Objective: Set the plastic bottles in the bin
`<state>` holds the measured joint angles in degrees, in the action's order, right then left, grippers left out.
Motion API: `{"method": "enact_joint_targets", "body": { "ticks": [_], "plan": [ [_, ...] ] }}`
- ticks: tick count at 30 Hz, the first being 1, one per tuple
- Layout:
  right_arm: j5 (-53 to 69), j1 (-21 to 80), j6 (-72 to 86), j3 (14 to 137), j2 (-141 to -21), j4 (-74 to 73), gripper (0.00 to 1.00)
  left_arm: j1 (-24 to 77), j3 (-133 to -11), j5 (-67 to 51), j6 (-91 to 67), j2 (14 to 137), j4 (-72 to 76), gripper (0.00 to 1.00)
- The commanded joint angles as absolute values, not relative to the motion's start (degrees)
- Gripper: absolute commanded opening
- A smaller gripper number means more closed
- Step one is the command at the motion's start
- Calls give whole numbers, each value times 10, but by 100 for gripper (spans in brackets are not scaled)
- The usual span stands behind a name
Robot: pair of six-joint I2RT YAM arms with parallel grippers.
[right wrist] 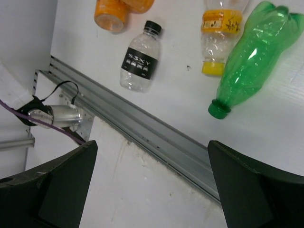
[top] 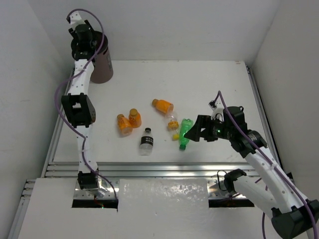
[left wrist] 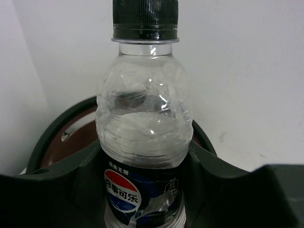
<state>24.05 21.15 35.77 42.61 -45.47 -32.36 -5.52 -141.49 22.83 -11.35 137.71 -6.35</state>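
Left tool grips a black-capped bottle over the bin. Right tool, jaws wide, hovers by the green bottle. Six bottles lie on the bench.

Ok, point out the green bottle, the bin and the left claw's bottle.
green bottle [right wrist: 251, 57], right wrist view, mid body
bin [top: 103, 67], top external view, side wall
Pepsi bottle [left wrist: 142, 118], left wrist view, clear shoulder
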Motion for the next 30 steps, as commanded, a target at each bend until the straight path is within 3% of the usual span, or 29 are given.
{"method": "enact_joint_targets", "body": {
  "ticks": [1, 3, 6, 8, 9, 10, 16, 20, 25, 30],
  "plan": [
    [272, 213, 356, 399, -476, -284, 99, -75, -1426, 192, -102, 1353, 48, 22],
    [267, 213, 362, 385, -478, -277, 99, -82, -1433, 179, -111, 1364, 50, 28],
    [251, 214, 359, 374, -480, -279, 99, -88, -1445, 159, -131, 1375, 47, 47],
    [232, 214, 356, 379, -484, -281, 99, -87, -1447, 148, -142, 1380, 51, 82],
    [225, 214, 348, 384, -488, -291, 99, -88, -1450, 136, -148, 1381, 51, 95],
    [218, 214, 343, 392, -493, -299, 99, -86, -1455, 128, -150, 1378, 51, 100],
    [159, 214, 323, 435, -554, -303, 99, -83, -1454, 141, -170, 1323, 33, 100],
    [85, 217, 342, 468, -649, -287, 99, -66, -1405, 185, -199, 1219, -72, 100],
    [34, 245, 382, 503, -757, -229, 96, -57, -1179, 101, -311, 973, -177, 99],
    [-71, 290, 379, 533, -820, -231, 93, 39, -926, 79, -301, 775, -225, 98]
  ]
}}
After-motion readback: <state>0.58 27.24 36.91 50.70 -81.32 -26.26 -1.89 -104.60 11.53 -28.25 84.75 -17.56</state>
